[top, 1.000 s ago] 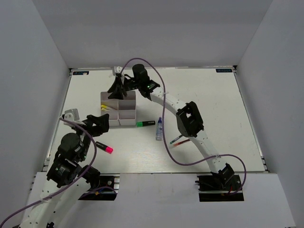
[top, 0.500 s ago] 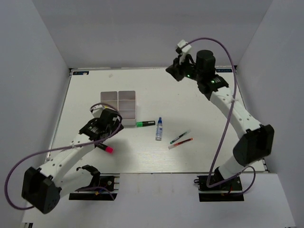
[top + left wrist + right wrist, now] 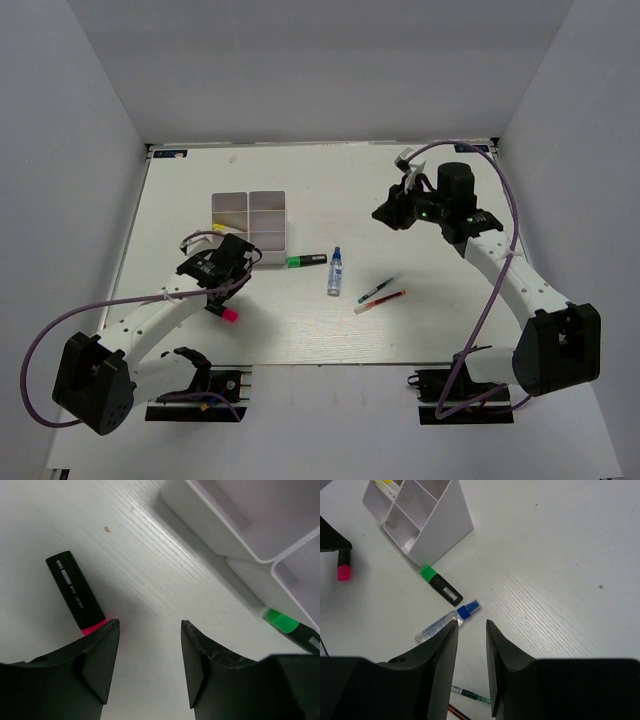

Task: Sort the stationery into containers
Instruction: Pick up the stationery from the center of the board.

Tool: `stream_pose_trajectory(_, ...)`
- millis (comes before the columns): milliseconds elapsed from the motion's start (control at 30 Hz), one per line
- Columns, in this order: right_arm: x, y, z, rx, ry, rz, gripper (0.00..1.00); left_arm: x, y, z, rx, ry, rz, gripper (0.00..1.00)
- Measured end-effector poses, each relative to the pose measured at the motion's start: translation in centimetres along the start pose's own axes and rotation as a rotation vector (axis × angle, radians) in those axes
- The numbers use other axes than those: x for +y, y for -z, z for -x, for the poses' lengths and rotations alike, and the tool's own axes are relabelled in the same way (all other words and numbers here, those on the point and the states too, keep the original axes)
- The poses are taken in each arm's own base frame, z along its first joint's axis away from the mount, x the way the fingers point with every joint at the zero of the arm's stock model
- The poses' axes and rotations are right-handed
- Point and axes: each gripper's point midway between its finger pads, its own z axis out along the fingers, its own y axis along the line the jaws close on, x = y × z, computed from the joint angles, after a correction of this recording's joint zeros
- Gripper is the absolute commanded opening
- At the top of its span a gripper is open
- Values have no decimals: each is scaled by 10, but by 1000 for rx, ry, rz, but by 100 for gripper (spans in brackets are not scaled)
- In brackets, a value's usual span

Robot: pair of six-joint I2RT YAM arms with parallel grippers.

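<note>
The white divided tray [image 3: 251,226] stands left of centre, with a yellow-ended pen [image 3: 217,227] in one compartment. The green highlighter [image 3: 306,261] lies at its front right corner, and the blue-capped clear tube [image 3: 335,271] lies beside that. A green pen [image 3: 376,290] and a red pen [image 3: 381,301] lie further right. The black marker with pink cap [image 3: 222,310] lies in front of the tray. My left gripper [image 3: 228,282] is open and empty, low over the table, with the marker [image 3: 75,592] just outside its left finger. My right gripper [image 3: 384,215] is open and empty, raised over bare table behind and to the right of the tube [image 3: 447,620].
The tray's corner [image 3: 240,535] is close to the upper right of my left gripper [image 3: 150,624], with the highlighter's green cap [image 3: 282,622] behind the right finger. From the right wrist I see the tray [image 3: 420,515], the highlighter [image 3: 440,584] and both pens [image 3: 470,694].
My right arm left the tray, swung to the far right corner, then came down over the right middle. My left arm came down and settled beside the pink-capped marker.
</note>
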Motion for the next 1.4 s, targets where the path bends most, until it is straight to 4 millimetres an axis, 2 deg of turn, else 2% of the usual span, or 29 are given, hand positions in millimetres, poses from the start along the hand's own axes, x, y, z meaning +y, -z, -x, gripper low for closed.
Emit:
stream_pose_trajectory(100,-3,4,-4,-7,-12,14,36,10,0,1,-8,18,45,63)
stream_pose_trajectory(200,-5,6,-12,-9,-26,29,40,21,-1,0,-11,29,87,71)
stream_pose_trajectory(300,-6,9,-20,-2,-45,47,40,31,-3,-5,-7,38,123,73)
stream_pose_trajectory(567,-5,15,-21,-18,-61,98,44,59,-13,-23,23,36,228,76)
stream_pose_trajectory(767,-5,17,-31,-13,-72,118,45,67,-25,-32,39,17,288,76)
stream_pose_trajectory(933,-3,21,-38,-8,-83,131,45,65,-37,-35,42,17,314,67)
stream_pose_trajectory(1033,-2,27,-37,-20,-77,129,45,58,-42,-33,36,42,294,54)
stream_pose_trajectory(1067,-1,29,-36,-26,-72,128,45,56,-43,-32,36,49,286,44)
stream_pose_trajectory(1167,0,35,-33,-44,-60,126,45,50,-46,-31,36,67,266,28)
stream_pose_trajectory(1300,1,39,-29,-56,-57,132,45,49,-44,-33,50,72,249,24)
stream_pose_trajectory(1400,1,40,-29,-58,-59,137,45,44,-34,-35,80,76,194,19)
